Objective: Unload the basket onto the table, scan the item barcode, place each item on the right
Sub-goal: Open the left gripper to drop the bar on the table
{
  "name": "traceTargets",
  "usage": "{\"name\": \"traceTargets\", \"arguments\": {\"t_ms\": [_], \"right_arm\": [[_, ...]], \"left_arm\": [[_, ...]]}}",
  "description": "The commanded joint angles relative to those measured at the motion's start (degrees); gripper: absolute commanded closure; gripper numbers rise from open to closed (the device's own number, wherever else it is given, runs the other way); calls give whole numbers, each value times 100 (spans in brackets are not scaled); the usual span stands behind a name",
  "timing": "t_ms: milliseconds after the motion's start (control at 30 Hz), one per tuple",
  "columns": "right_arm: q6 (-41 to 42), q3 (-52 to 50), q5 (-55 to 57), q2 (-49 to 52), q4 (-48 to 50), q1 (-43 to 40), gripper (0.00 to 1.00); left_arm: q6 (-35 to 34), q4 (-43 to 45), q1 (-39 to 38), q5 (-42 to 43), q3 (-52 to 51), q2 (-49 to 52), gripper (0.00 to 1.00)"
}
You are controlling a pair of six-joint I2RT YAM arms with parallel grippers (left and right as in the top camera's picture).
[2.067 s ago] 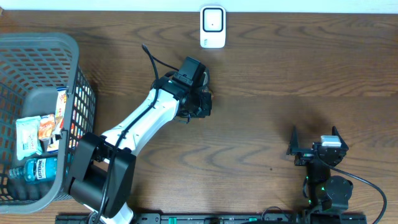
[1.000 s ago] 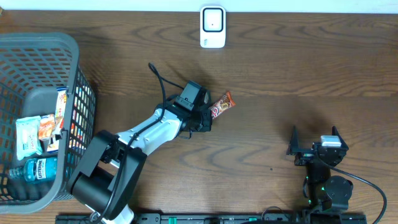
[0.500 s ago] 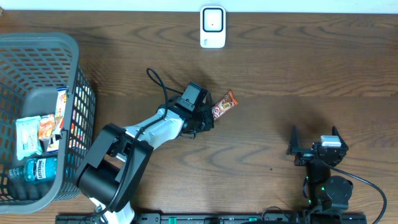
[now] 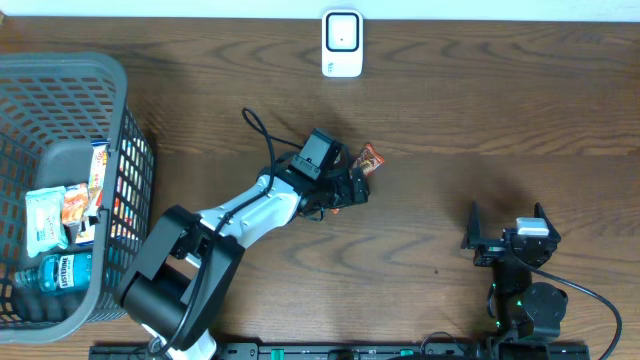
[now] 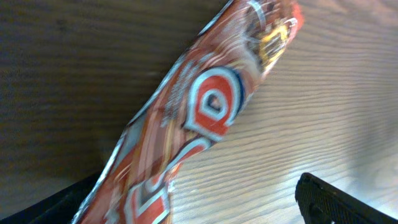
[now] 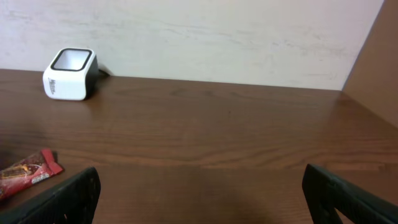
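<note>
Red-orange glossy snack bar (image 5: 155, 163), white-ringed logo (image 5: 214, 104), on the table (image 5: 329, 93) inside the wide-apart left gripper (image 5: 199, 205); right gripper (image 6: 202, 199) apart too.

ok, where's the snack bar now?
Overhead, centre: the snack bar lies on the table at the tips of the left hand, on the robot's side of the white scanner.

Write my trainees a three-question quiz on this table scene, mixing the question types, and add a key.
1. True or false: the right gripper holds nothing.
2. The snack bar lies: A in a drawer; B on the table by the left gripper; C on a shelf.
3. Name the white device at the table's far edge.
Key: 1 true; 2 B; 3 the scanner.
</note>
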Motion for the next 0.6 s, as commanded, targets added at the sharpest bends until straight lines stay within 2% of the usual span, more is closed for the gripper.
{"name": "traceTargets", "arguments": {"t_ms": [0,133,333,567], "right_arm": [[-70,-4,11,-24,-24,46,1],[-70,-4,11,-24,-24,46,1],[-70,-4,11,-24,-24,46,1],[-70,-4,11,-24,-24,46,1]], "left_arm": [[155,-280,4,-343,-297,-116,2],[538,-533,2,-470,-229,-693,2],[872,-1084,4,-1257,-223,-1805,2],[1268,-1419,4,-1764,-223,-3101,2]]}}
